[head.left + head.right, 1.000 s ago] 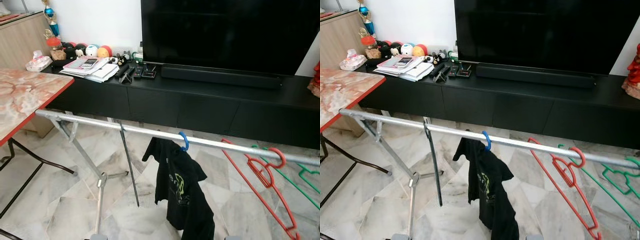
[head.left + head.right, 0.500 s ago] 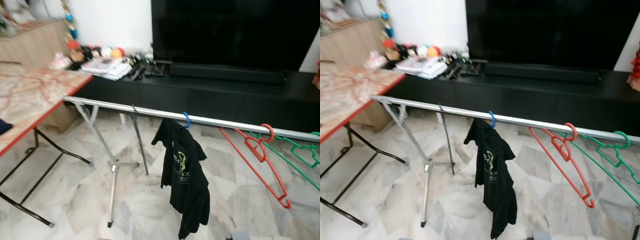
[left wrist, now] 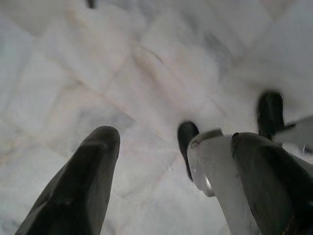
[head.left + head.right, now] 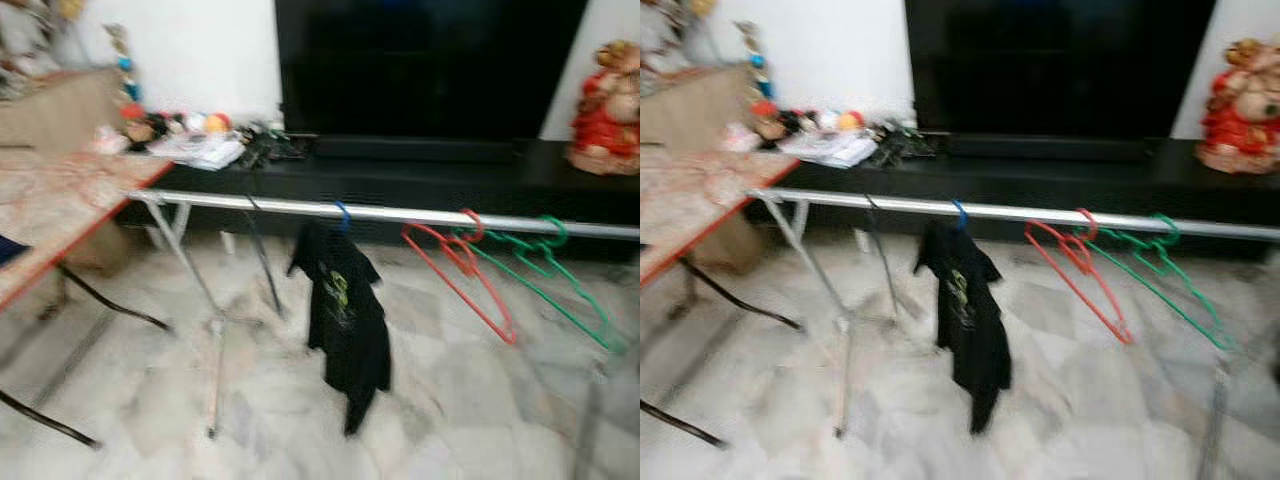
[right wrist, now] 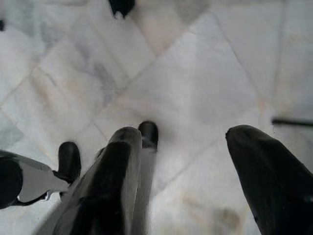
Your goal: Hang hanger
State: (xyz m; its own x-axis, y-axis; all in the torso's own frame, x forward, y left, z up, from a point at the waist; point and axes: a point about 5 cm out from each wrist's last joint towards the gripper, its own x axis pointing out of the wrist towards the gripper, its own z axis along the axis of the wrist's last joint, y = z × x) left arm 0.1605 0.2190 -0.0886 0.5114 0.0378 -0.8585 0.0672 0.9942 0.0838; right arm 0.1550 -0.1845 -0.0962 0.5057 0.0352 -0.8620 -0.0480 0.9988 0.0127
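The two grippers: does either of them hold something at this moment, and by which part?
Nothing is held. The left gripper and the right gripper are both open, hanging above the marble floor.

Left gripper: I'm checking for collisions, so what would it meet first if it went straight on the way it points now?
Probably the marble floor: the left gripper, fingers apart, points down at it. How far off is unclear.

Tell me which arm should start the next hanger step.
Neither clearly. Both grippers, left and right, hang open and empty over the marble floor. The red hanger and green hanger hang rightward, slightly favouring right.
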